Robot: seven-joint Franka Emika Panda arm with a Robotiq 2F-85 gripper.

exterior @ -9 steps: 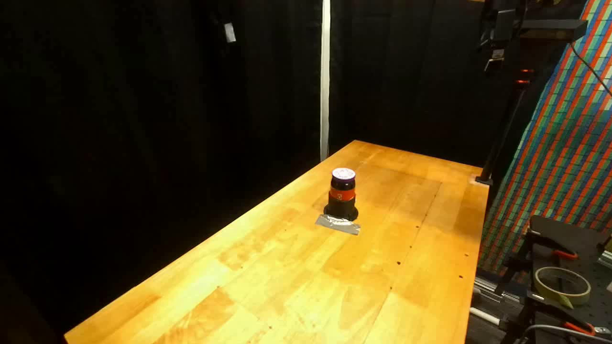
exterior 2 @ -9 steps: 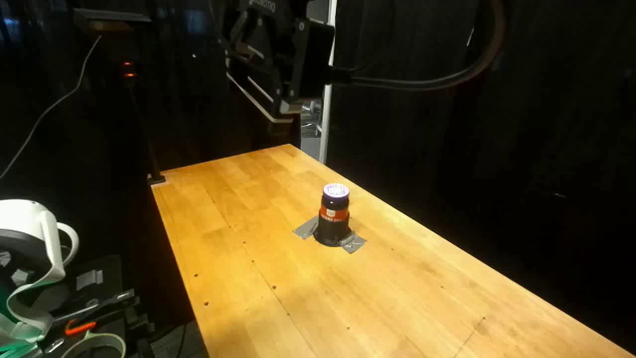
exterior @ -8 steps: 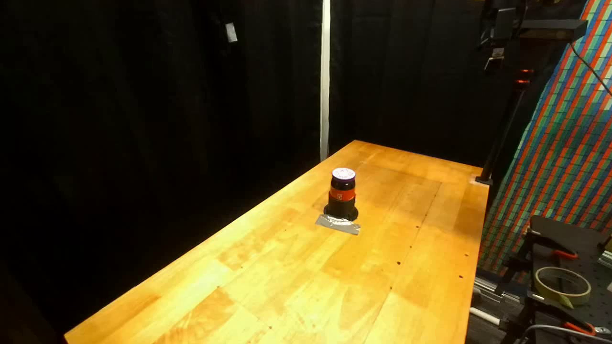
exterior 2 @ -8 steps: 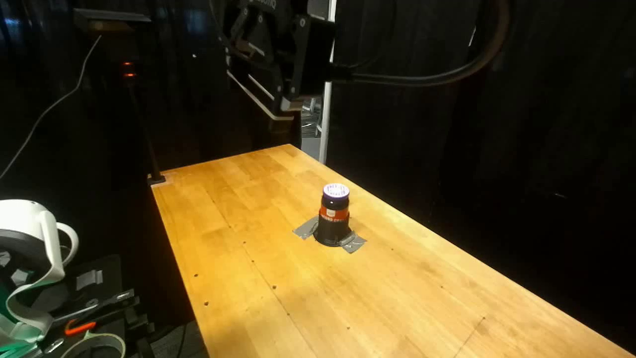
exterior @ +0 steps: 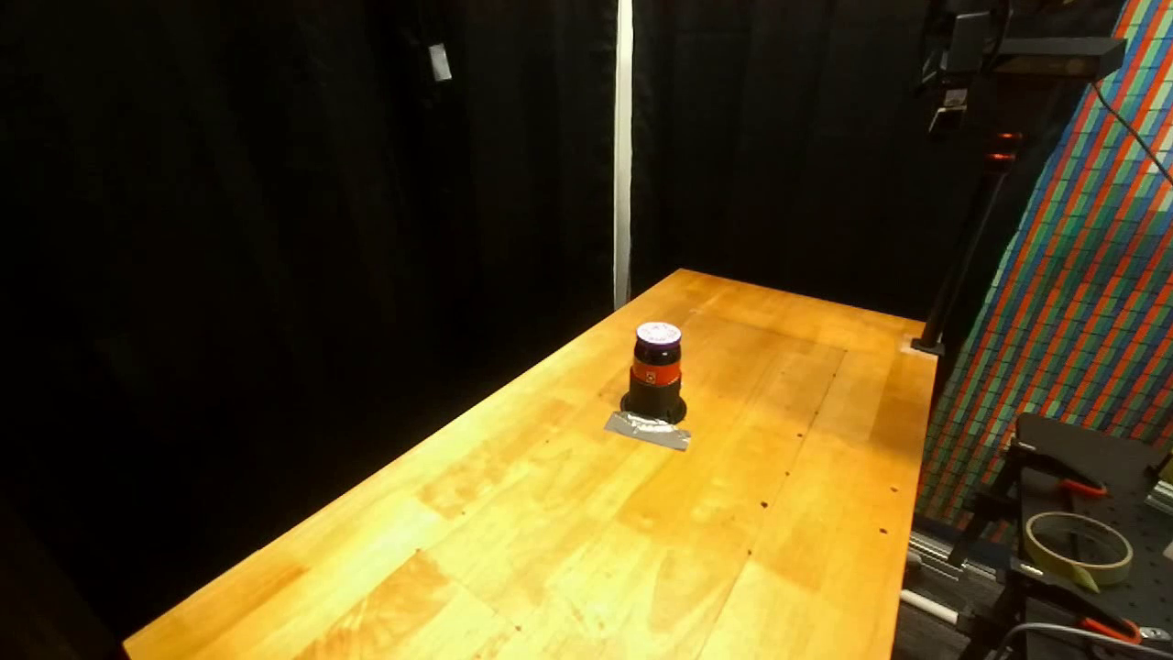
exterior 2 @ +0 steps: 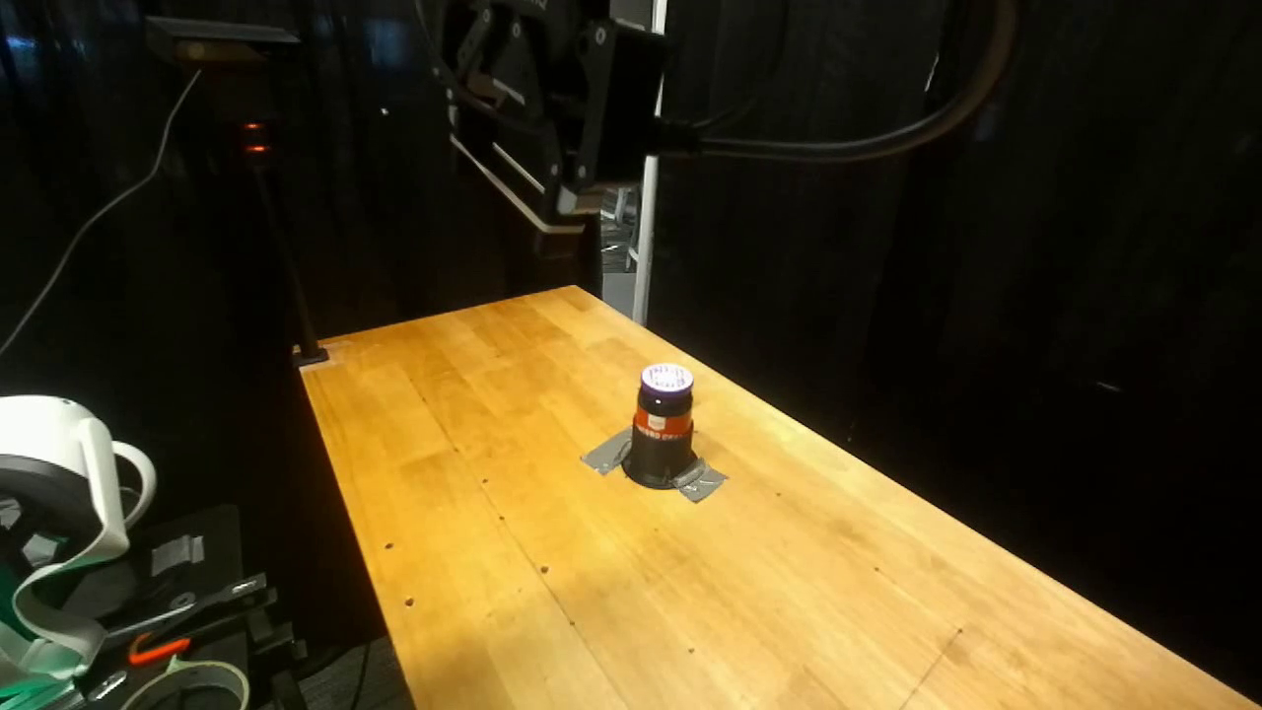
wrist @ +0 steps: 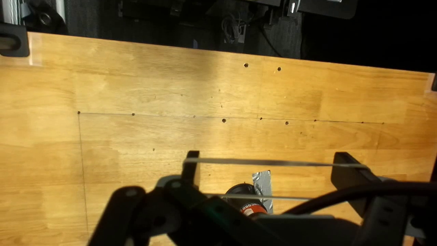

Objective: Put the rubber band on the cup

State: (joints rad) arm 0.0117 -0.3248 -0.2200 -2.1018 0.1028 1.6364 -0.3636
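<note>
The gripper (wrist: 268,164), above a wooden table (wrist: 119,78); its 2 fingers (wrist: 348,181) stand wide apart, with the rubber band (wrist: 263,162) stretched around both as their only load. The wrist view shows this spread most fully, 2 pale strands bridging the gap. To an onlooker in the room, an exterior view gives the side aspect: the same strands slant between the fingers, and open air separates gripper from table. The cup (exterior 2: 663,434) stands upright, lower than the gripper and clear of it; whether it is straight below, I cannot tell. Its pale round top shows in both exterior views. In the wrist view, parts of the gripper cover that top, leaving the dark foot and some of the orange-red label between the fingers, 1 strand crossing in front. Tape strips (exterior 2: 705,483) at the foot number 2 in an exterior view, 1 from the wrist. A dark cable (exterior 2: 828,152) curves away from the gripper. In an exterior view the gripper enters only in part, high in the corner, with a multicoloured striped sheet (exterior: 1063,302) beside it, visible there alone.
</note>
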